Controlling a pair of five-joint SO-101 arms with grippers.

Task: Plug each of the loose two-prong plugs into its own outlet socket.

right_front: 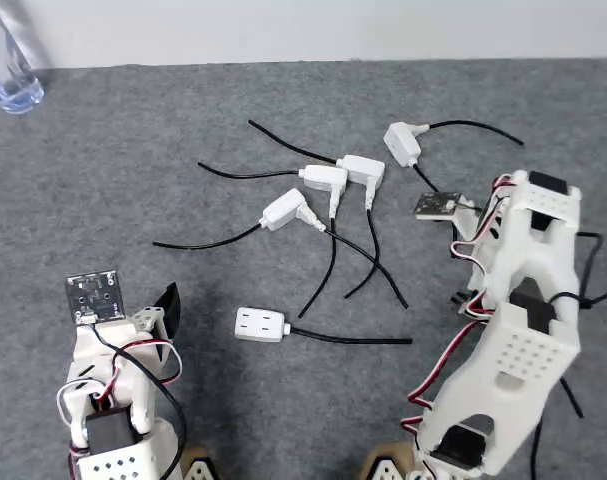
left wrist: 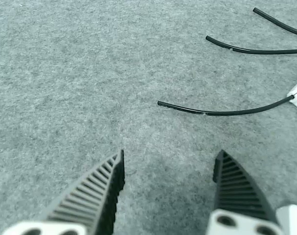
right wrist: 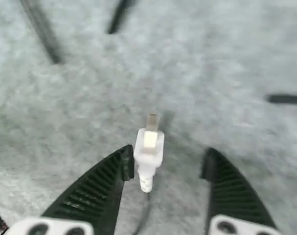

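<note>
Several white plugs and sockets with black cords lie mid-mat. A flat outlet socket (right_front: 260, 324) lies nearest the front. Behind it are an angled plug (right_front: 283, 210), two white pieces (right_front: 341, 174) pressed against each other, and another plug (right_front: 403, 143) at the back right. My right gripper (right wrist: 168, 156) is open around a small white two-prong plug (right wrist: 148, 147), which rests against one finger (right wrist: 106, 183) with a gap to the other. My left gripper (left wrist: 170, 159) is open over bare mat at the front left, with a black cord end (left wrist: 207, 111) lying ahead of it.
The grey mat (right_front: 133, 180) ends at a white wall at the back. A clear plastic container (right_front: 11, 80) stands in the far left corner. Loose black cords (right_front: 373, 260) cross the middle. The right arm's white body (right_front: 518, 340) covers the right side.
</note>
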